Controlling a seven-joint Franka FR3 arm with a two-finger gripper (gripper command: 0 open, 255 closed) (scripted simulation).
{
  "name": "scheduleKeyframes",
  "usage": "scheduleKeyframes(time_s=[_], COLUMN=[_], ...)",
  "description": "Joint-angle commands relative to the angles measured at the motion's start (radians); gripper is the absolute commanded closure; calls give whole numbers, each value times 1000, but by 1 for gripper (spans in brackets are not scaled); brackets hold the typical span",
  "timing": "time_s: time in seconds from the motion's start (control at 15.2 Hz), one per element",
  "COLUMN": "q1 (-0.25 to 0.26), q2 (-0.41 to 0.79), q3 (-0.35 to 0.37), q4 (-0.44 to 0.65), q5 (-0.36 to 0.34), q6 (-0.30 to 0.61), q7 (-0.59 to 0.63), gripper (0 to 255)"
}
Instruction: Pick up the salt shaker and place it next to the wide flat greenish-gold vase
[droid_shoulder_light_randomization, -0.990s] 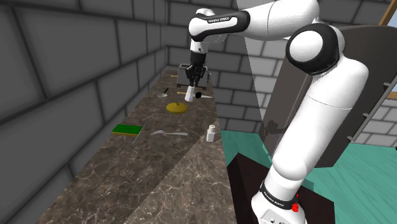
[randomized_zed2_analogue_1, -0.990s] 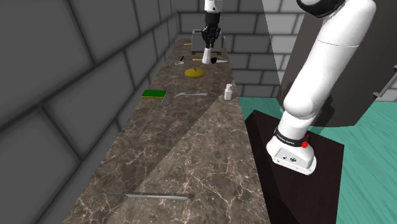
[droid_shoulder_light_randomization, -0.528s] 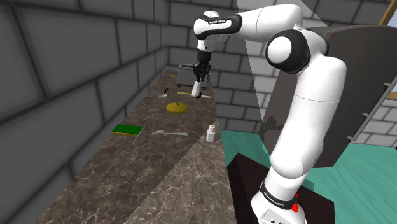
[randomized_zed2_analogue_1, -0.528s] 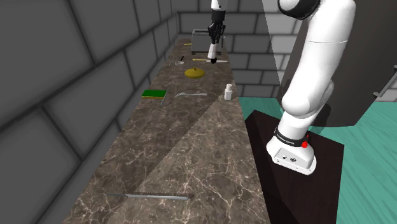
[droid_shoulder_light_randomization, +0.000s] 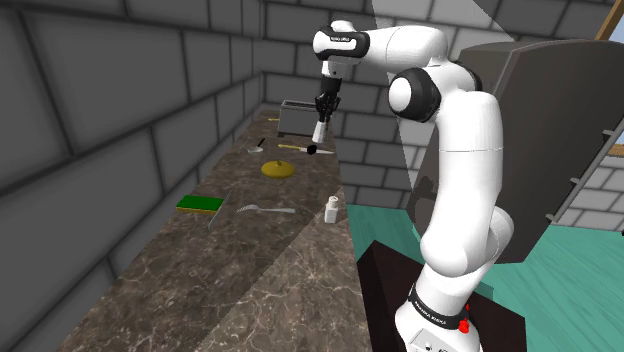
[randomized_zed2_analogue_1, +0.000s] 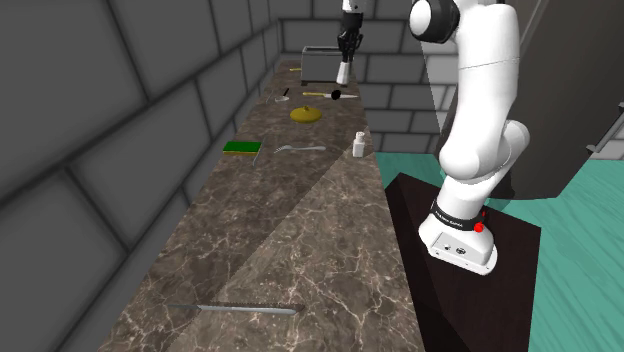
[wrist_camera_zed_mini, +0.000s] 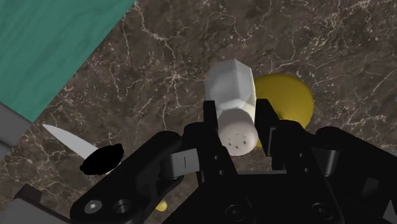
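My end effector (wrist_camera_zed_mini: 238, 127) is clamped on the white salt shaker (wrist_camera_zed_mini: 230, 89), which hangs in the air with its holed cap toward the palm. Beyond it, the flat yellow vase (wrist_camera_zed_mini: 292, 95) lies on the marbled desk (wrist_camera_zed_mini: 159, 51). If I lower too close, I judge the shaker's base could catch the vase's rim and topple.

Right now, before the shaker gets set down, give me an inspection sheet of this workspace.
Surface: dark marbled counter along a grey block wall.
Job's things: white salt shaker, off the counter; flat greenish-gold vase on it.
Clutter: green sponge, pale utensil, white bottle, grey box, black-handled knife, long knife.
Jaws: shut on the salt shaker.
Cables: nothing seen.
Surroundings: teal floor, dark stand.
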Motion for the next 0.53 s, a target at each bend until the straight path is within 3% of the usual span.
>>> scheduleKeyframes(time_s=[0.0,0.46], q1=[-34,-23], q2=[70,44], q3=[-7,-6], q4=[98,-37], q5=[16,11], q6=[-31,78], q7=[-32,-38], gripper=[255,255])
